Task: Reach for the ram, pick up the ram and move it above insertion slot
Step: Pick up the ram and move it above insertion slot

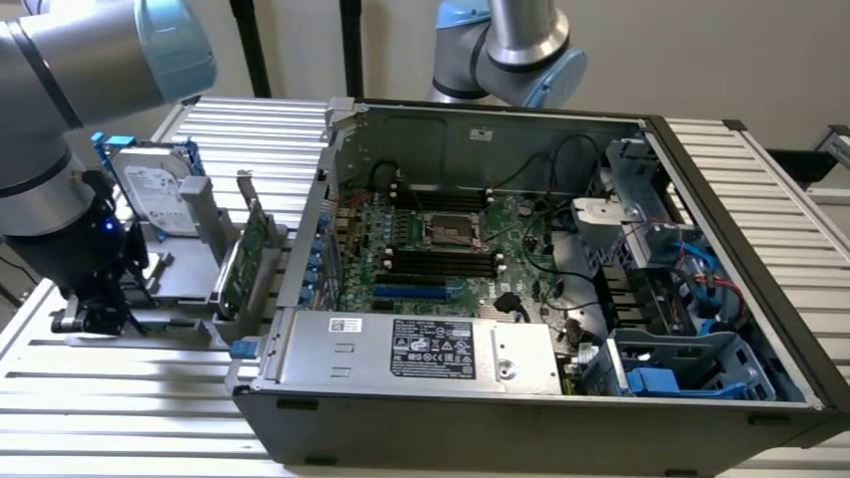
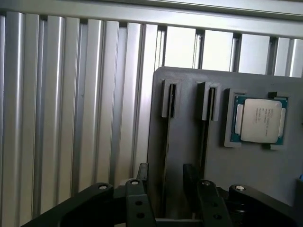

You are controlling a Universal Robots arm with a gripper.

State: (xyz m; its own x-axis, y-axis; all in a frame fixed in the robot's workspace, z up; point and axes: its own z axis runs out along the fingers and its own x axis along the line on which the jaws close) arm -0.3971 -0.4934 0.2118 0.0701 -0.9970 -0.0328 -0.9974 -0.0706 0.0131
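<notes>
The ram [image 2: 167,142] stands edge-on in a slot of the grey holder [image 2: 184,80], showing as a thin dark line. My gripper [image 2: 165,172] is open, with one black finger [image 2: 142,171] on each side of the ram's near end and a gap to the stick on both sides. A second thin stick [image 2: 205,132] stands in the neighbouring slot, just outside the other finger [image 2: 190,172]. In the exterior view my gripper [image 1: 100,317] hangs low over the holder [image 1: 186,274], at the exterior view's left of the open computer case [image 1: 531,398].
A processor chip [image 2: 259,119] lies in a recess of the holder beside the sticks. A silver hard drive with blue rails [image 1: 153,189] and a green expansion card [image 1: 247,261] stand upright on the holder. The motherboard's dark memory slots [image 1: 439,264] lie inside the case. A second arm [image 1: 512,50] stands behind.
</notes>
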